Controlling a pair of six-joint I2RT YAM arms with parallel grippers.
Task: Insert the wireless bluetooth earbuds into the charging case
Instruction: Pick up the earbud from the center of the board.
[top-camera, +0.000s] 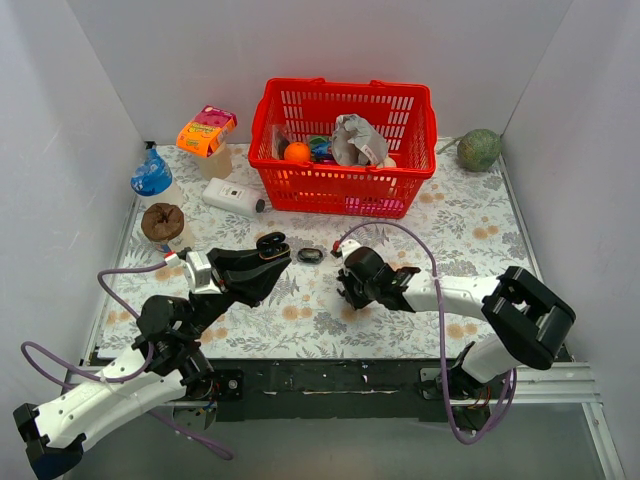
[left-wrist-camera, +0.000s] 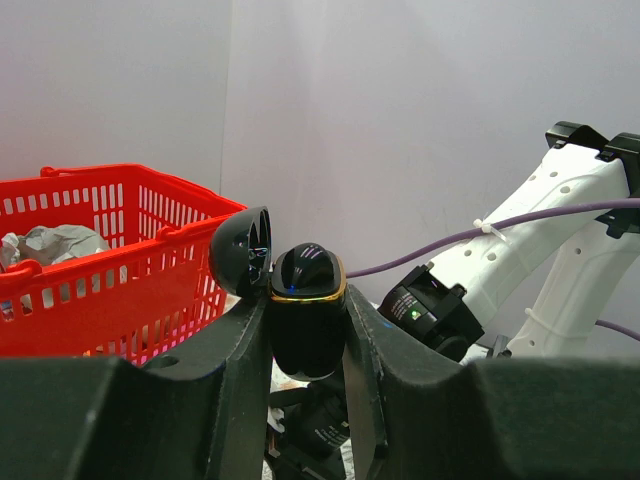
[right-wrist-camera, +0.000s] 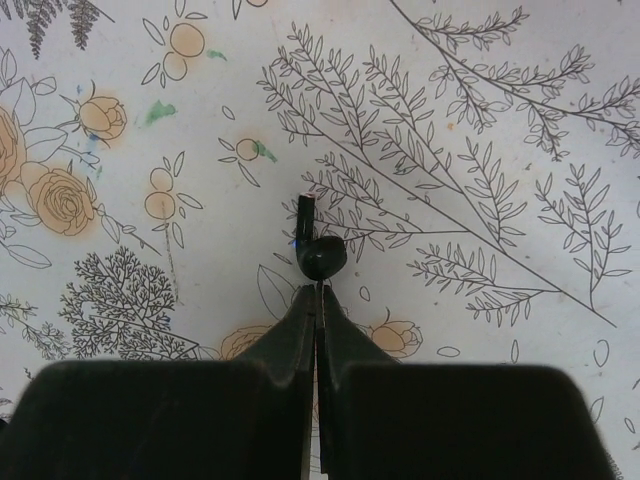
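Note:
My left gripper is shut on the charging case, a glossy black oval with a gold rim, and holds it upright above the table. Its lid is swung open to the left. From above, the charging case sits at the tip of the left gripper. My right gripper points down at the flowered cloth with its jaws pressed together. One black earbud, stem pointing away, lies on the cloth just past the fingertips and touches them. In the top view the right gripper hides that earbud.
A small black ring-shaped object lies on the cloth between the two grippers. A red basket full of items stands behind. A white bottle, snack packs, a cup and a green ball line the back and left.

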